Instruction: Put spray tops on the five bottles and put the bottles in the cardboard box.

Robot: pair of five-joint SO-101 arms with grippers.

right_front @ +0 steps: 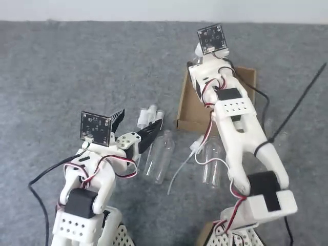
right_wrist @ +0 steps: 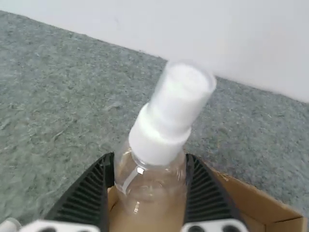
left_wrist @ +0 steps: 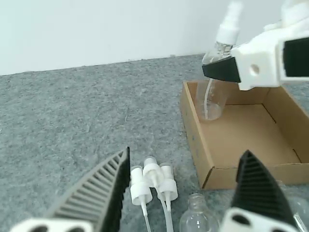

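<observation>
Right gripper (right_wrist: 149, 162): fingers clamped on a clear bottle (right_wrist: 149, 193), one ribbed pad on either side of its shoulder. The bottle stands near upright in the grip. Its white spray top (right_wrist: 169, 116) is seated on the neck, clear above the fingers. A thin dip tube shows inside the clear wall, below the grip.

Cardboard box (left_wrist: 195, 130): directly under this gripper, open side up. From the left wrist view the held bottle's lower end sits within the box, close to a far corner. Cannot tell whether the base touches the floor of the box.

Left gripper (left_wrist: 187, 152): fingers spread wide, nothing between the pads. It sits well above the grey table covering (right_front: 77, 66).

Loose spray tops (left_wrist: 152, 181): three, lying side by side just ahead of the left gripper, in the gap between its fingertips and nearer the ribbed one. Their tubes trail back towards the gripper.

Bare bottle (left_wrist: 195, 217): on its side beneath the left gripper, nearer the smooth finger, open neck pointing forward, just beside the tops. No spray top on it.

High view: the left gripper (right_front: 139, 119) is well apart from the right gripper (right_front: 205, 56), with the box (right_front: 189, 110) beneath the latter. Another clear bottle (right_front: 212, 166) lies under the right arm, behind its gripper and just outside the box.
</observation>
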